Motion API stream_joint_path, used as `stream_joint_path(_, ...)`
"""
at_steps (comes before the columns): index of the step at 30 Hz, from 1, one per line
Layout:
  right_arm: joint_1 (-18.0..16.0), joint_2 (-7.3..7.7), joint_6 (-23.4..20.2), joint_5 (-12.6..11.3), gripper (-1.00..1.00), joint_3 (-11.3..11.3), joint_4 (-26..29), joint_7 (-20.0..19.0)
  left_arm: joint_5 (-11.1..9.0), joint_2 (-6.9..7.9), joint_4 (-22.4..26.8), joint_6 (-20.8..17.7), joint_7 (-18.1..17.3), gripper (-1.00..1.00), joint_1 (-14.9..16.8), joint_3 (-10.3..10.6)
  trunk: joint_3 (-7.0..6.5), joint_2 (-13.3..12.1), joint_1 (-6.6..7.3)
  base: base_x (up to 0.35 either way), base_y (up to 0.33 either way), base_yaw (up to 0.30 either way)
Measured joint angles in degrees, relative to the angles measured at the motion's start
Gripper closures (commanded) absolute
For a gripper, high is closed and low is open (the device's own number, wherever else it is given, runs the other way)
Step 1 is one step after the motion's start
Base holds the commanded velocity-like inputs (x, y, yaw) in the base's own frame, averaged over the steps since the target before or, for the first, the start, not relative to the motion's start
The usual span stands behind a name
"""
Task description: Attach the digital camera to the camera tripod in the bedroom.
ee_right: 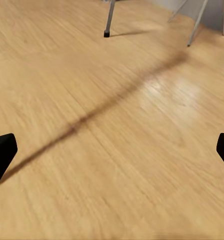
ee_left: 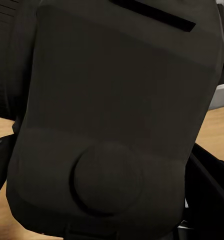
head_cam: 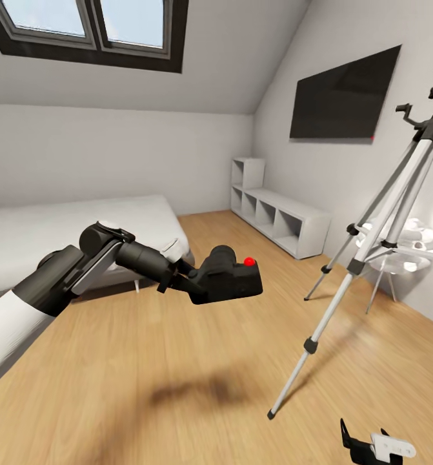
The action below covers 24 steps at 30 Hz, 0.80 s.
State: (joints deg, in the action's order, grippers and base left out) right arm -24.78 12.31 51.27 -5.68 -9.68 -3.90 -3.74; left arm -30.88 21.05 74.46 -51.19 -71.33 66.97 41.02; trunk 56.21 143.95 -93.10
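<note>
Bedroom, wood floor | our left tool [head_cam: 189, 281] grips camera [head_cam: 232, 278], tripod [head_cam: 377, 236] well ahead-right of it | right tool [ee_right: 112, 145] spread wide, empty | risk: camera knocks a leg, tripod tips.

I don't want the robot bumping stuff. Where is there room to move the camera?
Bare floor lies between the bed and the tripod. It's crowded by the right wall, where tripod legs, lamp and shelves stand close.

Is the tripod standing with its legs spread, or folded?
Spread and upright: the camera tripod stands on the floor, its silver legs splayed apart, feet separate.
</note>
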Motion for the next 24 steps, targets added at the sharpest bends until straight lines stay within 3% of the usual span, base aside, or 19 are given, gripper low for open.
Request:
stream_joint_path(6, 0.01, -0.02, -3.45, 0.01, -1.0, -0.01, -0.08, 0.01, 0.01, 0.11, -0.01, 0.01, 0.02, 1.0, 0.01, -0.05, -1.33, -0.08, 0.15, 0.0, 0.0, 0.0)
stream_joint_path(24, 0.15, -0.58, -4.69, 0.01, -1.0, -0.02, -0.14, 0.02, 0.0, 0.3, -0.14, 0.0, 0.03, 1.0, 0.01, -0.08, -5.32, -0.32, 0.62, 0.0, 0.0, 0.0)
